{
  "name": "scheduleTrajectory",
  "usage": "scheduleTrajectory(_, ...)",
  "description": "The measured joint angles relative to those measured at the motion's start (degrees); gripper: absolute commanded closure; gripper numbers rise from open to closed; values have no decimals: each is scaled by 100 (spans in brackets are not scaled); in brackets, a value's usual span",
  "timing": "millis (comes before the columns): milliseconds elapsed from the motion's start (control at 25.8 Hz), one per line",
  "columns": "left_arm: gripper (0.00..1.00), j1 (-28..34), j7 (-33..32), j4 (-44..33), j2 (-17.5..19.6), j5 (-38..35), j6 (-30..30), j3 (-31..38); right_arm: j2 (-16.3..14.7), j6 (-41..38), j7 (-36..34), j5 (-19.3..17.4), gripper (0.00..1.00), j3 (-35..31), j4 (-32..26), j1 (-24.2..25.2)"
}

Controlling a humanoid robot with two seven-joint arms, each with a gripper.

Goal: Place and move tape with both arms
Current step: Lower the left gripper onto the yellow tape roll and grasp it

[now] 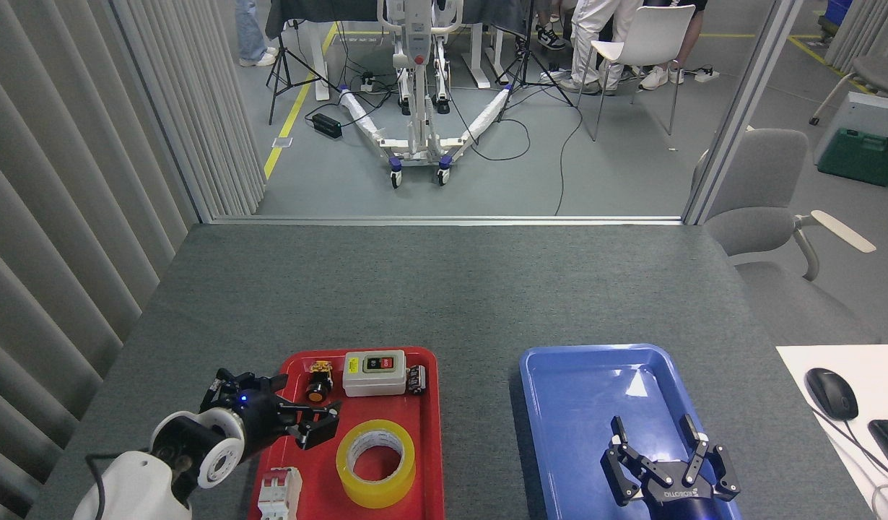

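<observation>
I am seeing two trays lying side by side on the desk [444, 289] in the lower half of the frame. In the left tray [431, 462], the tape [375, 463] is lying at lower centre, a switch box [374, 373] sitting above it and a circuit breaker [279, 498] at lower left. My left pincer [299, 412] is hovering just left of the tape; my right pincer [657, 433] is hanging over the right tray [559, 404].
</observation>
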Motion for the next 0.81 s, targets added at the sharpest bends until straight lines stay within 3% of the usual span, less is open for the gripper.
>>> scheduleTrajectory(232,0,-760,-414,191,139,687,801,-1097,-25,2,0,0,0,-6,64,-9)
scheduleTrajectory(813,1,-1605,-779,1241,38,983,1154,-2446,-11,4,2,34,0,-8,102,-10)
